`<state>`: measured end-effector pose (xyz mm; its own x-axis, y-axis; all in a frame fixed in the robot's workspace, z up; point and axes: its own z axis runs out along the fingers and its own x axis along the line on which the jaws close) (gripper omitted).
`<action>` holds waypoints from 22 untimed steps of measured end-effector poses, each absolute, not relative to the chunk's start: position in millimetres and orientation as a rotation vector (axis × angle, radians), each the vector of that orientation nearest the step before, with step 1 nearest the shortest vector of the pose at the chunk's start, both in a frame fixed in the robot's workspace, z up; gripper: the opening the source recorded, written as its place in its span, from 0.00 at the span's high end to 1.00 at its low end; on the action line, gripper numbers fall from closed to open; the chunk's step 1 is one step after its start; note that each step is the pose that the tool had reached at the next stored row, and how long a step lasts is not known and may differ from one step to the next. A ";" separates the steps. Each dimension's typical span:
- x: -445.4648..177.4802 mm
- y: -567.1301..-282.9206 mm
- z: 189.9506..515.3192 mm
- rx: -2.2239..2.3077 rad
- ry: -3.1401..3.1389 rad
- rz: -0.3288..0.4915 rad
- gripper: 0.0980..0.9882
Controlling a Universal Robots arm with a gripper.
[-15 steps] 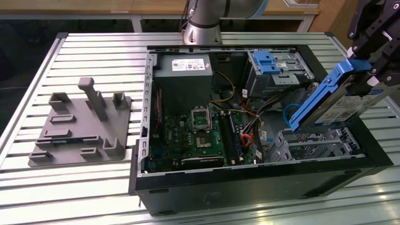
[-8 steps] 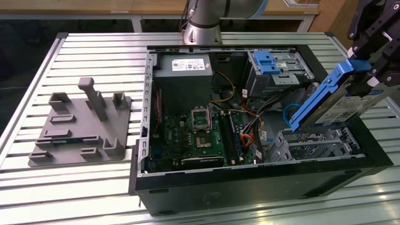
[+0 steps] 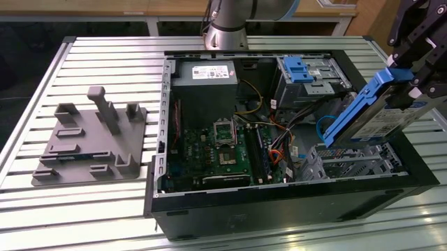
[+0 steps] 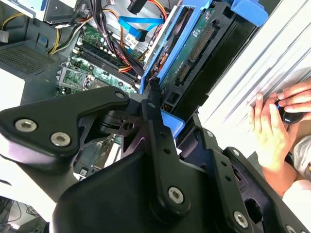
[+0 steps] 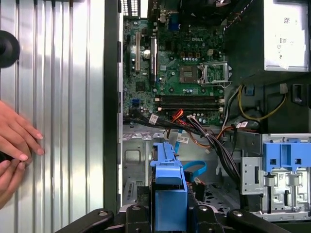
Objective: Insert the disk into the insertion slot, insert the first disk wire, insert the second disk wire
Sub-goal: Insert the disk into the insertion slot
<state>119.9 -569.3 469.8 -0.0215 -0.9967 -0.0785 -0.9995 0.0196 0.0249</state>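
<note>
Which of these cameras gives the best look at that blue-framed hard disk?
The exterior view: the disk shows its silver face, white label and blue frame, tilted above the insertion slot. The second wrist view shows its circuit-board underside at a steep angle; the first wrist view shows its blue frame end-on.

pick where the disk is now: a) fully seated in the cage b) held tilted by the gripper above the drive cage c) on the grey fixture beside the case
b: the gripper clamps the disk, tilted in the air over the insertion slot, not yet inside it.
</note>
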 end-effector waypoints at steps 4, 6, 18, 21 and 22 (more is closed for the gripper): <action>119.9 -569.3 468.3 -2.166 2.218 0.113 0.70; 119.9 -569.3 467.7 -2.165 2.220 0.113 0.70; 119.9 -569.3 465.1 -2.161 2.224 0.112 0.70; 119.9 -569.3 464.9 -2.161 2.224 0.112 0.70; 119.9 -569.3 464.7 -2.161 2.224 0.113 0.70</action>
